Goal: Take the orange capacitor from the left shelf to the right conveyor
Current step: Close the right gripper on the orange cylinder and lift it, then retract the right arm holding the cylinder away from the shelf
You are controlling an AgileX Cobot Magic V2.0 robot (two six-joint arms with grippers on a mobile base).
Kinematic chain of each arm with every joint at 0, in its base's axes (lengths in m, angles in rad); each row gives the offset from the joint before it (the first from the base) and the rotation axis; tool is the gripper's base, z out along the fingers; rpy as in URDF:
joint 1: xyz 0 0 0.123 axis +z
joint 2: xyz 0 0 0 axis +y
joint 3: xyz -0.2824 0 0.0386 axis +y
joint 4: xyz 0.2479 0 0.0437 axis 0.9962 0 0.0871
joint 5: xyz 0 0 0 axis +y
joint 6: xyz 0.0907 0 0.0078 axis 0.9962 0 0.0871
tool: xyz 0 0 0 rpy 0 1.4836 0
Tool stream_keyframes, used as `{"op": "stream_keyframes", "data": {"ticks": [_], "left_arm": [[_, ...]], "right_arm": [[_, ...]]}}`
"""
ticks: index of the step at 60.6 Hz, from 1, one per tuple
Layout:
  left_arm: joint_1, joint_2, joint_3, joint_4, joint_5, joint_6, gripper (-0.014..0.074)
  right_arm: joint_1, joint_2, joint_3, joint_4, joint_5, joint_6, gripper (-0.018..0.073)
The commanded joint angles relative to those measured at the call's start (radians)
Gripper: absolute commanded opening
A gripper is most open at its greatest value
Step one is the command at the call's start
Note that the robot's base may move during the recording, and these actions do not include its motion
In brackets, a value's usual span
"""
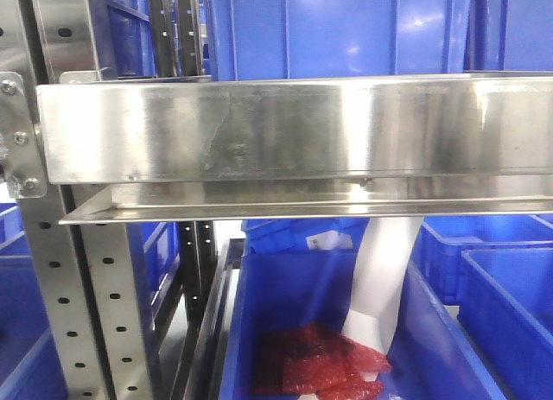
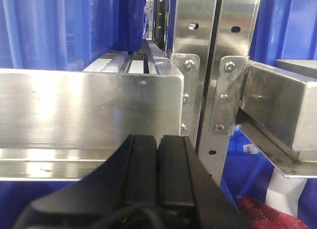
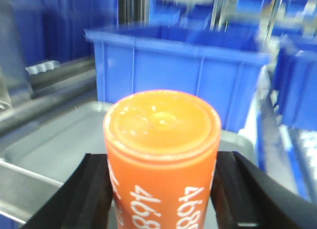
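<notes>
Carry step judged in hand. Grasps orange capacitor (image 3: 161, 135) upright in right gripper (image 3: 161, 194), by silver tray (image 3: 44, 140). Holds left gripper (image 2: 158, 155) clenched, empty, facing shelf (image 2: 84, 105). Next: swing right to belt, unseen here; set down upright, then release.

the fingers (image 3: 94, 189) of the right claw (image 3: 162, 189) are looking matt black. between them the capacitor (image 3: 162, 140) is gleaming with a smooth, glossy orange skin. beyond it a tray (image 3: 49, 140) is showing dull grey metal and a bin (image 3: 173, 70) is shining as blue plastic. ahead of the left claw (image 2: 157, 145), also matt black, the shelf (image 2: 89, 110) is glinting as brushed, faintly smudged steel.
</notes>
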Motion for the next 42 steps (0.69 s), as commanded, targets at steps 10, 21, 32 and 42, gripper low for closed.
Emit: {"op": "stream_keyframes", "data": {"ticks": [10, 21, 32, 42], "left_arm": [[-0.007, -0.010, -0.004, -0.003, -0.089, -0.002, -0.0127], [-0.007, -0.010, -0.004, -0.003, -0.089, -0.002, -0.0127], [-0.007, -0.010, -0.004, -0.003, -0.089, -0.002, -0.0127], [-0.007, -0.010, -0.004, -0.003, -0.089, -0.002, -0.0127]], "right_arm": [[-0.002, -0.099, 0.004, -0.011, -0.084, -0.005, 0.0132], [-0.002, -0.099, 0.004, -0.011, -0.090, -0.005, 0.0132], [-0.002, -0.099, 0.004, -0.011, -0.090, -0.005, 0.0132], [-0.002, -0.099, 0.004, -0.011, -0.090, -0.005, 0.0132]]}}
